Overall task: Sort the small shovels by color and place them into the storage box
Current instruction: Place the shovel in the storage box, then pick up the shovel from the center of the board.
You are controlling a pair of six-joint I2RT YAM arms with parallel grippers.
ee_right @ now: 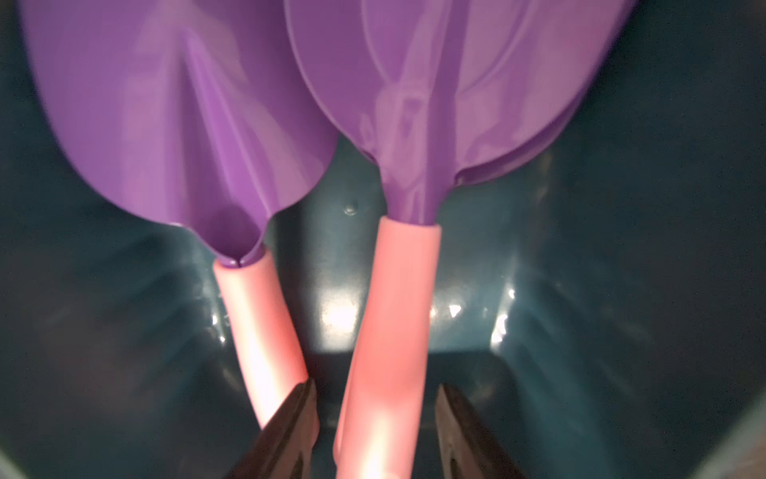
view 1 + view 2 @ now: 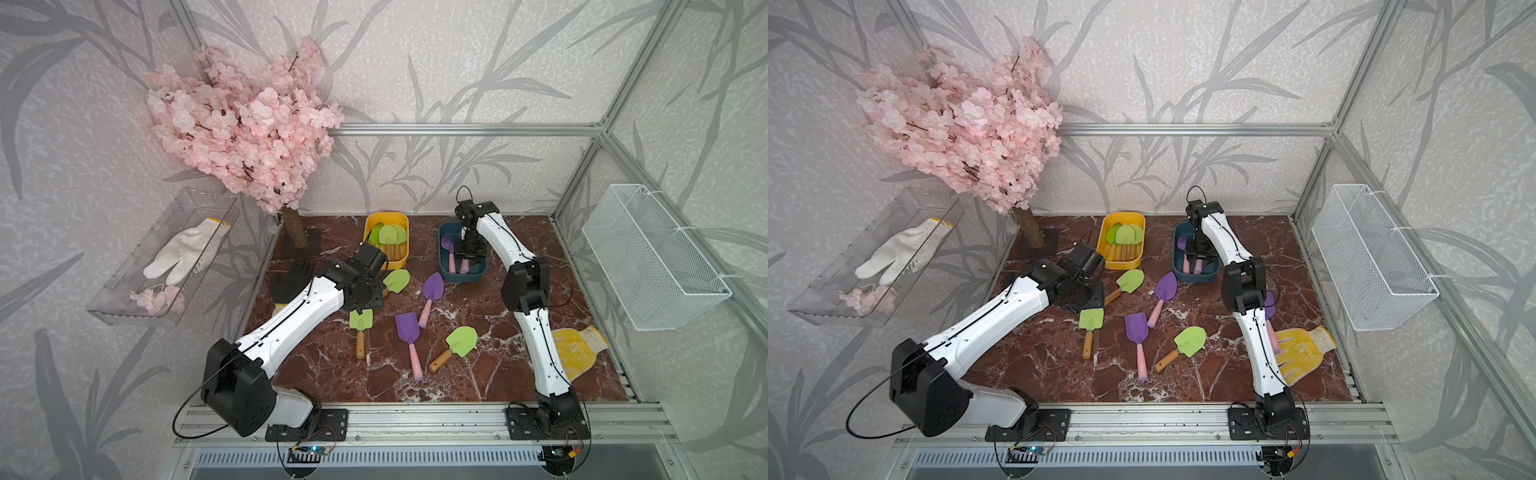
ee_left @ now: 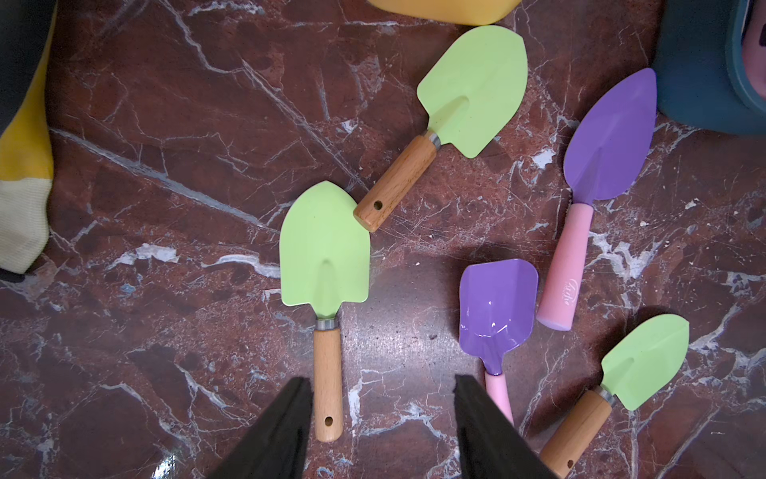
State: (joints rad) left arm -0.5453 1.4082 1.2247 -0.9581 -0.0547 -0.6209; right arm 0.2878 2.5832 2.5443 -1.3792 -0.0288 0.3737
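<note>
At the left edge of both top views a clear shelf point(image 2: 124, 307) carries a white glove point(image 2: 183, 253), with a pink blossom tree point(image 2: 245, 124) beside it. The left tool point(image 3: 381, 398) hangs open over the tabletop point(image 3: 166, 166). The tan handle of a green shovel point(image 3: 325, 257) lies just inside one finger (ungripped). From above, that shovel runs up and down the frame, blade uppermost.

Above it the yellow box point(image 2: 401, 262) holds green shovels point(image 2: 388, 235), blades toward the top of the frame. A second green shovel point(image 2: 397, 280) slants blade to upper right. The left wrist view shows its handle end meeting the first blade (the left arm point(image 2: 299, 316) covers this from above).

Next come a square purple shovel point(image 2: 406, 327) and a pointed purple shovel point(image 2: 433, 286), both blade-up. A third green shovel point(image 2: 462, 340) follows, blade to upper right.

In the blue box point(image 2: 465, 279) the right tool point(image 1: 375, 398) stands open astride one pink handle, a gap on each side. Three purple shovels point(image 1: 186, 124) lie lengthwise there, blades away from the wrist camera. A last purple shovel point(image 2: 1271, 309) peeks from behind the right arm point(image 2: 1256, 349) in a top view only. A yellow glove point(image 2: 582, 345) and a wire basket point(image 2: 652, 257) sit at the right.
</note>
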